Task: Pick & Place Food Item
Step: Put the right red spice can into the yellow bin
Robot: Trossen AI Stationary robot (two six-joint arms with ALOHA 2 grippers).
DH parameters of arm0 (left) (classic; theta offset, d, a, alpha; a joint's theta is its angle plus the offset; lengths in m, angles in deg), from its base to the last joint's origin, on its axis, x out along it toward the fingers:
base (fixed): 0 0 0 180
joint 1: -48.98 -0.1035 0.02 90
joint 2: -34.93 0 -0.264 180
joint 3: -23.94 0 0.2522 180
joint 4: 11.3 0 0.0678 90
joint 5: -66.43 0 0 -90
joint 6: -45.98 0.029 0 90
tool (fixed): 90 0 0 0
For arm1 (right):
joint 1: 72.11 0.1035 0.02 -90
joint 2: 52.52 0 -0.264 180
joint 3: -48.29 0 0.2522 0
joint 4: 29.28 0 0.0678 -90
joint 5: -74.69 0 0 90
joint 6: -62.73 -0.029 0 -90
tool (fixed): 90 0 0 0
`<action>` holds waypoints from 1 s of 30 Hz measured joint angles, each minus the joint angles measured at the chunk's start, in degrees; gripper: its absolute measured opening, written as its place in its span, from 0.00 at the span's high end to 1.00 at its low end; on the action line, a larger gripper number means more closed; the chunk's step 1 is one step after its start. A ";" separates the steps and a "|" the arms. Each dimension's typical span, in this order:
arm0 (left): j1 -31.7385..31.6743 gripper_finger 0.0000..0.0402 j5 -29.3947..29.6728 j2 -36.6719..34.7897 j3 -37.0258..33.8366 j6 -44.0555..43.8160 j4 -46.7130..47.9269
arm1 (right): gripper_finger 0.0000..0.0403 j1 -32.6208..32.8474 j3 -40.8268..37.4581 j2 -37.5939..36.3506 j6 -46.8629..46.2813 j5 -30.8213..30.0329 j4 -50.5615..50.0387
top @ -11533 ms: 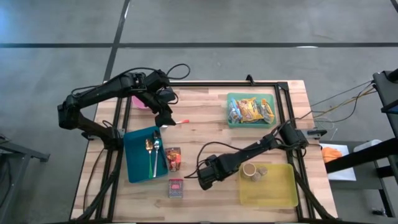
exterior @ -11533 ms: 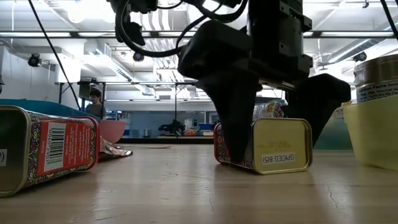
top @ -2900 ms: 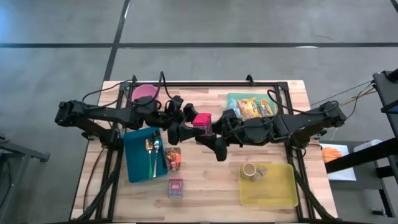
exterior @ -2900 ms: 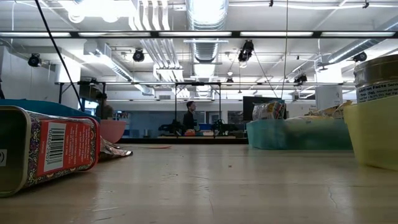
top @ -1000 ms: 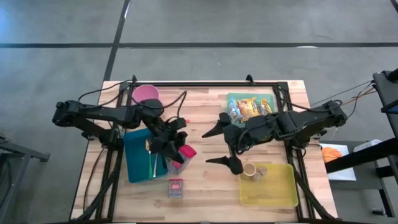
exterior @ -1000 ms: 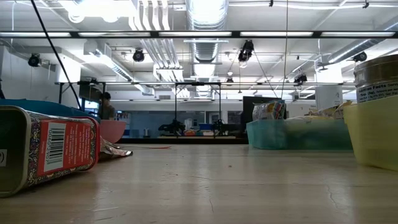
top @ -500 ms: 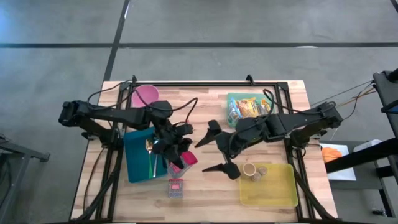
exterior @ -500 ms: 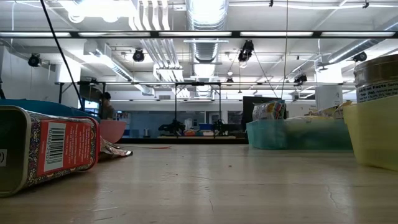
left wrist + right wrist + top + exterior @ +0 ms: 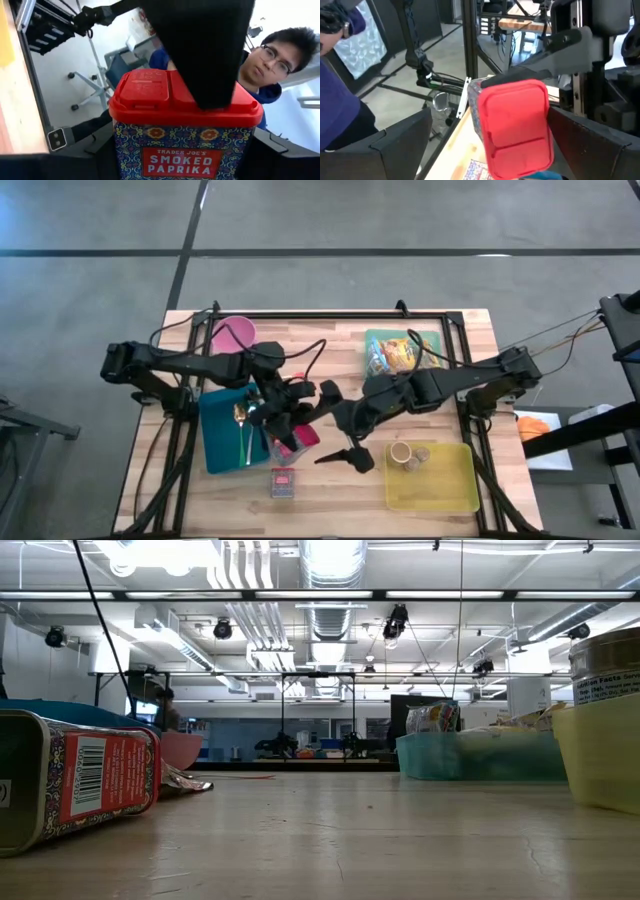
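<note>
Paprika tin (image 9: 185,132): a tin with a red lid and a blue patterned wall, labelled smoked paprika. It is held above the table, near the middle, just beside the blue tray. In the high view its red lid (image 9: 303,434) shows between the two grippers.
Left gripper (image 9: 291,430): its fingers are clamped on the paprika tin. One dark finger (image 9: 200,50) lies across the red lid in the left wrist view.
Right gripper (image 9: 338,426): it is just beside the tin, on the side away from the blue tray. Its two fingers stand wide apart and hold nothing. In the right wrist view the red lid (image 9: 516,122) appears between them.
Blue tray (image 9: 218,445): it lies on the left part of the table and carries cutlery (image 9: 245,423). A red foil packet is partly hidden under the left gripper, at the tray's edge.
Small tin (image 9: 284,482): it lies flat on the wood near the front edge, below the grippers in the high view.
Yellow tray (image 9: 447,485): on the right front part of the table, with two small round containers (image 9: 410,455) inside.
Green bin (image 9: 400,352): on the right back part, filled with snack packets.
Pink bowl (image 9: 233,334): at the back left corner.
Person (image 9: 265,60): visible beyond the table in the left wrist view, in a blue top.
</note>
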 joint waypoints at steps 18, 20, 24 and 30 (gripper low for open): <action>-0.28 0.30 -0.85 0.69 -0.04 3.78 0.21 | 0.03 -2.78 0.01 2.81 1.38 1.55 1.12; -0.26 0.30 -0.76 0.69 -0.07 4.57 1.28 | 0.03 -2.75 0.01 2.89 1.30 1.77 1.27; -0.28 0.30 -1.08 0.69 -0.10 4.87 1.18 | 0.03 -2.77 0.01 2.93 1.33 2.47 1.82; -0.48 0.30 -3.36 0.69 -0.09 6.09 0.97 | 0.16 -2.77 0.01 2.97 1.26 4.68 0.95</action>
